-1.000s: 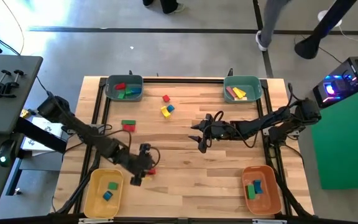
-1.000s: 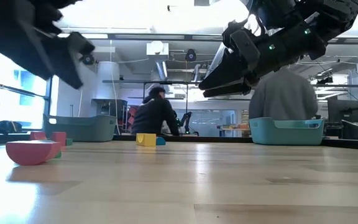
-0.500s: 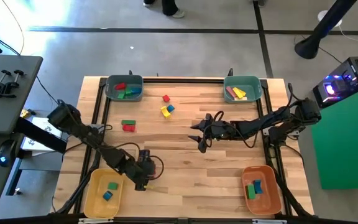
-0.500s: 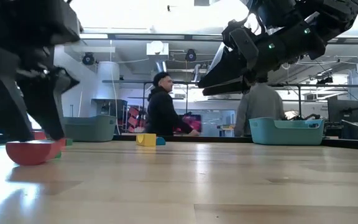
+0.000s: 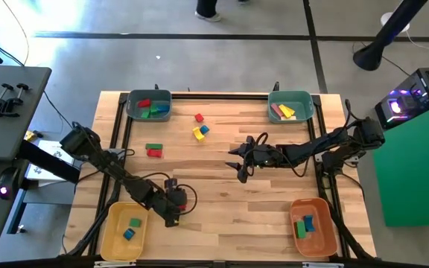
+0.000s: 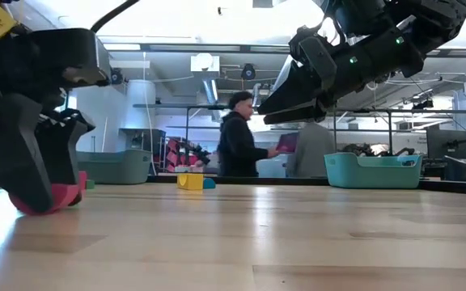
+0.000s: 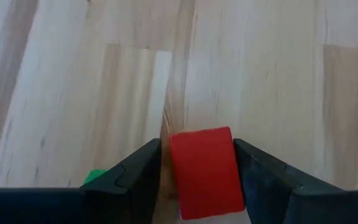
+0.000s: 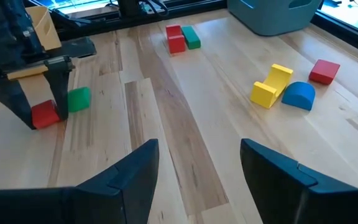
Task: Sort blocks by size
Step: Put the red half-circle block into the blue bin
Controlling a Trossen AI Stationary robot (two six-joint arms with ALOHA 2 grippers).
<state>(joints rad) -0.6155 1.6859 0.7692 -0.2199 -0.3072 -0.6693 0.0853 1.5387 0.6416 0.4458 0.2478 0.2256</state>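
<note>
My left gripper [image 5: 171,214] is down at the table near the yellow bin [image 5: 107,240]. Its open fingers stand on either side of a red block [image 7: 205,171], which lies flat on the wood. A small green block [image 8: 78,98] lies close beside it. In the high view the gripper partly hides the red block. My right gripper [image 5: 240,168] hangs open above the middle of the table with nothing between its fingers [image 8: 129,180]. More blocks lie farther back: a red and green pair [image 5: 153,150], a red one [image 5: 199,117], and a yellow and blue pair [image 5: 199,132]. My left gripper comes at the red block from above, slanting steeply down. One finger [image 7: 253,174] lies against the block's side [image 7: 230,168]. The other finger [image 7: 143,171] stands a sliver off the opposite side. The block rests on the table.
Two teal bins stand at the far left [image 5: 132,112] and far right [image 5: 274,112], both holding blocks. An orange bin [image 5: 325,227] with blocks is at the near right. The yellow bin holds a green and a blue block. Bare wood lies between the arms. People move in the room behind.
My left gripper has sunk to the table and shifted slightly toward the near edge, rolling about its own axis. It now straddles the red block, which has stayed where it was. My right gripper has kept still.
</note>
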